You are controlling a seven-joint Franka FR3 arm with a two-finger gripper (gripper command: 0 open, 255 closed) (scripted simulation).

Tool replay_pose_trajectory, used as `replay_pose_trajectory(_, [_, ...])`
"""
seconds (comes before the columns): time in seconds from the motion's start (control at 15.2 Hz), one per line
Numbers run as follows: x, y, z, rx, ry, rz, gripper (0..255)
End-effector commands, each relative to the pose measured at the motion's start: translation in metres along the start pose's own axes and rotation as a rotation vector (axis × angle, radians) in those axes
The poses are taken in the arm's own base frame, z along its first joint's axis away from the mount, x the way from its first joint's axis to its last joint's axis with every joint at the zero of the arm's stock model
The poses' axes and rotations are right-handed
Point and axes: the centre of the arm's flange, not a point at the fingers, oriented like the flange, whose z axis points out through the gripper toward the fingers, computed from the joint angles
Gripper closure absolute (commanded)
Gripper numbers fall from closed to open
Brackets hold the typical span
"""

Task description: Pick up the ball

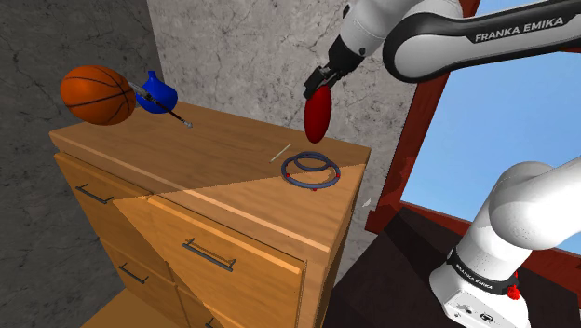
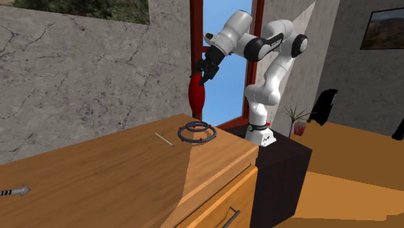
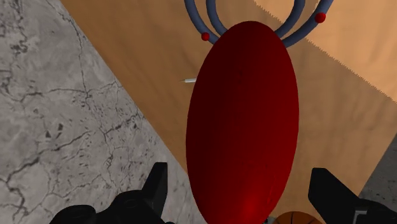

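Wooden dresser top [image 1: 214,149] against a grey veined wall [image 1: 233,47]. The gripper's fingers are on either side of the upper end of the dark red oval ball [image 1: 317,114], which hangs clear above the blue rings [image 1: 312,170] near the top's edge at the shoulder view's right. Risk: the tapering, curved end may slide from the fingers, dropping the ball onto the rings or off the edge. The wrist view shows a gap between the ball and each fingertip, but the view is cut off further back, so pad contact cannot be judged. An orange basketball [image 1: 97,94] sits far left.

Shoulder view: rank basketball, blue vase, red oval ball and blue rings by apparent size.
1. basketball
2. blue rings
3. red oval ball and blue vase: they look about alike, so not ranked.
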Motion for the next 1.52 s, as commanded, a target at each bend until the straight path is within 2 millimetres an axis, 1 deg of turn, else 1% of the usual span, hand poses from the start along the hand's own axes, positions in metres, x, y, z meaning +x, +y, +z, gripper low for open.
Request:
replay_pose_trajectory(0.0, [-0.005,-0.001,0.006,0.000,0.001,0.000,0])
replay_pose_trajectory(0.07, [-0.005,-0.001,0.006,0.000,0.001,0.000,0])
replay_pose_trajectory(0.13, [-0.004,-0.001,0.006,0.000,0.001,0.000,255])
replay_pose_trajectory(0.73, [-0.005,-0.001,0.006,0.000,0.001,0.000,255])
replay_pose_trajectory(1.45, [0.031,0.009,-0.039,0.000,0.001,0.000,255])
